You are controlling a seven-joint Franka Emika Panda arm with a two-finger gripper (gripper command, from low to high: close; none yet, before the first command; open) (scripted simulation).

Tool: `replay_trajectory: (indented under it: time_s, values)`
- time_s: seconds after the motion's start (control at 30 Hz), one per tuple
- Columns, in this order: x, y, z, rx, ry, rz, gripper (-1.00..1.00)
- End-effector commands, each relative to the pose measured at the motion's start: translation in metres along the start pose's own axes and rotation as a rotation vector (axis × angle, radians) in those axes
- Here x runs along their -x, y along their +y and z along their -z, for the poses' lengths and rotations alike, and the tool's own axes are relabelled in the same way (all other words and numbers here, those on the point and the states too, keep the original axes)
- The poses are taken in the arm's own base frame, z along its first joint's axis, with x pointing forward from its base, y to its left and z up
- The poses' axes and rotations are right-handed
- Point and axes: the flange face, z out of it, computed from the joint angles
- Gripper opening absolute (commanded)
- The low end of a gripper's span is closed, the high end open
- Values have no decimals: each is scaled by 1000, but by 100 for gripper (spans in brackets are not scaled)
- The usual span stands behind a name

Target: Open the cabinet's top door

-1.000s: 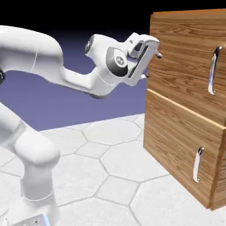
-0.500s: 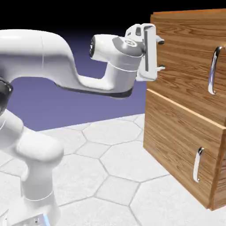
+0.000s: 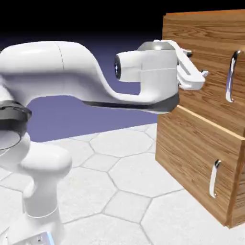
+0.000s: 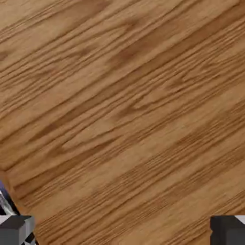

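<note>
The cabinet (image 3: 206, 18) of brown wood grain stands at the exterior view's right. Its top door (image 3: 215, 103) is closed and carries a long curved silver handle (image 3: 231, 76) near the right edge. My gripper (image 3: 197, 64) is open, close in front of the top door and to the left of that handle, touching nothing. In the hand view the door's wood (image 4: 124, 110) nearly fills the frame. The gripper (image 4: 122, 232) shows only its two grey fingertips (image 4: 16, 229), wide apart at the bottom edge. Part of the handle is in sight at the lower left edge of the hand view.
Below the top door sits a shorter wood panel (image 3: 191, 153) with a small silver handle (image 3: 214, 178). The white arm (image 3: 72, 81) stretches across from the left above the pale hexagon-tiled table (image 3: 119, 191).
The arm has swung to the right and the hand has turned, carrying the gripper from the cabinet's left corner to in front of the top door. The jaws have stayed wide.
</note>
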Motion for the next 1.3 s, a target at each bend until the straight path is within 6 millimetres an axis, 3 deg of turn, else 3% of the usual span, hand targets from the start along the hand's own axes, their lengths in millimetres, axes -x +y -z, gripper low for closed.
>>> replay_trajectory:
  time_s: [0.0,0.23,0.3,0.5,0.53,0.57,1.27]
  values:
    - [5,-5,-3,2,-4,47,0]
    - [38,-48,-22,0,-29,379,0]
    - [40,-50,-23,-1,-30,397,0]
    - [41,-50,-73,-1,-30,397,0]
    - [41,-50,-73,-1,-30,397,-100]
    - [41,-50,-73,-1,-30,397,-100]
    - [-2,-34,27,-124,-214,393,-100]
